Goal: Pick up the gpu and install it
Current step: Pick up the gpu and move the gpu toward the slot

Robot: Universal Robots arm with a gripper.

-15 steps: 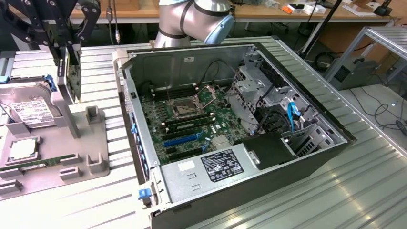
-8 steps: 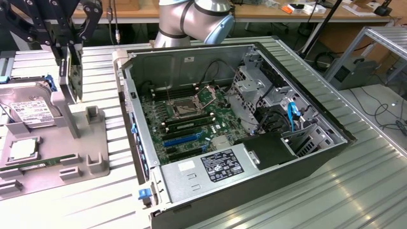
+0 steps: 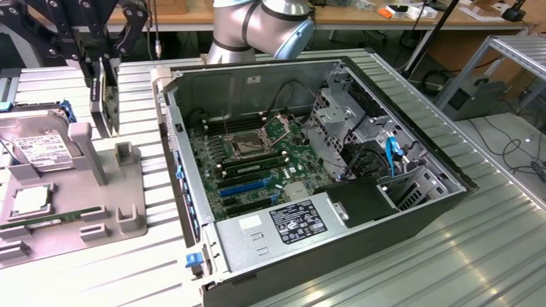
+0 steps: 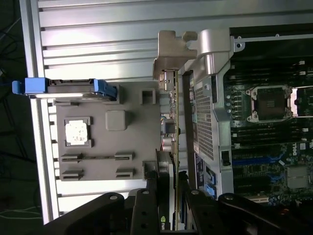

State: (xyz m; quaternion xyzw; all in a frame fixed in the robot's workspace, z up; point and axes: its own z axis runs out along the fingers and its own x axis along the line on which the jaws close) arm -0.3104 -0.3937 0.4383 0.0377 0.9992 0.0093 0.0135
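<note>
In the open case nearest you the blue slot sits empty, so installing is left, while farther back, by the grey tray on the surface, your hand grips the gpu upright on edge, outside the case

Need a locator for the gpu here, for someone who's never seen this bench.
Start at the open computer case; on the exterior view's left of it lies a grey parts tray. At the tray's far end, on the case side, the gripper clamps the gpu, which stands on edge. It is a thin dark card, unlike the silver, white-labelled hard drive beside it.
</note>
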